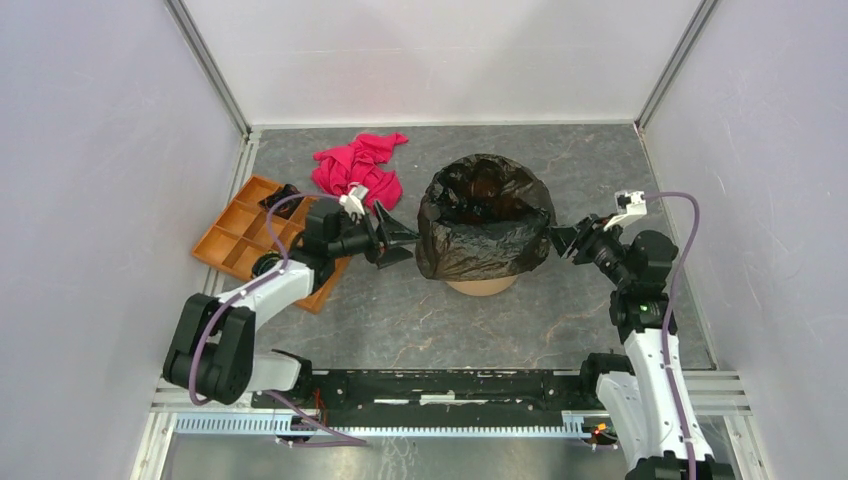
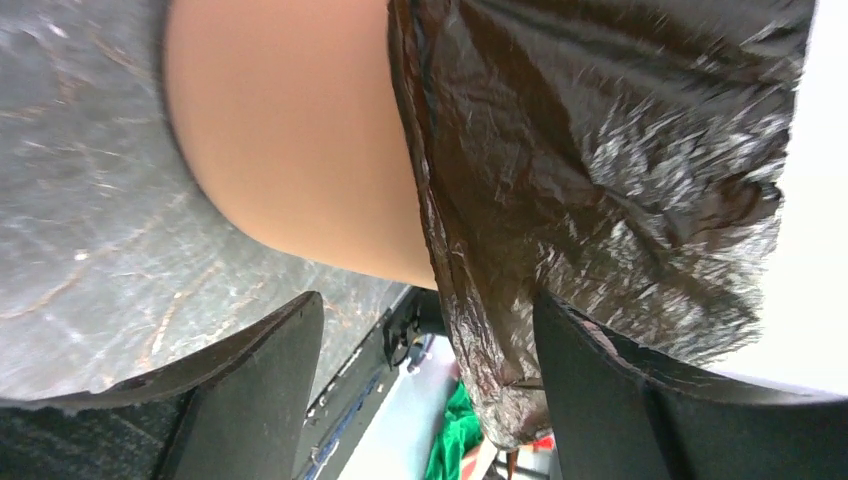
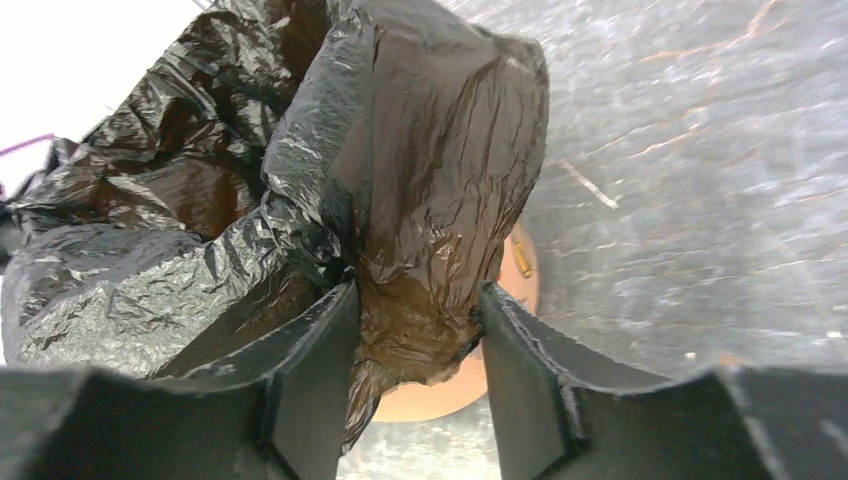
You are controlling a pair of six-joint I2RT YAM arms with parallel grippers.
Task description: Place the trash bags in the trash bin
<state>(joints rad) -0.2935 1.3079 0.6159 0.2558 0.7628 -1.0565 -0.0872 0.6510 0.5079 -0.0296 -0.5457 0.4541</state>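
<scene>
The trash bin (image 1: 482, 286) stands mid-table with a black trash bag (image 1: 485, 215) draped over its rim and down its wall; only its orange base shows. My left gripper (image 1: 400, 238) is open just left of the bin. In the left wrist view it (image 2: 428, 370) is empty, with the bag's hem (image 2: 600, 150) hanging beside the right finger and the bin wall (image 2: 300, 130) ahead. My right gripper (image 1: 560, 240) is at the bag's right side. In the right wrist view it (image 3: 418, 350) is closing on a fold of the bag (image 3: 400, 180), with the bin (image 3: 440, 400) below.
A pink-red cloth (image 1: 358, 165) lies behind the left gripper. A flat orange compartment tray (image 1: 235, 235) sits at the left under the left arm. The black base rail (image 1: 450, 385) runs along the near edge. White walls enclose the table.
</scene>
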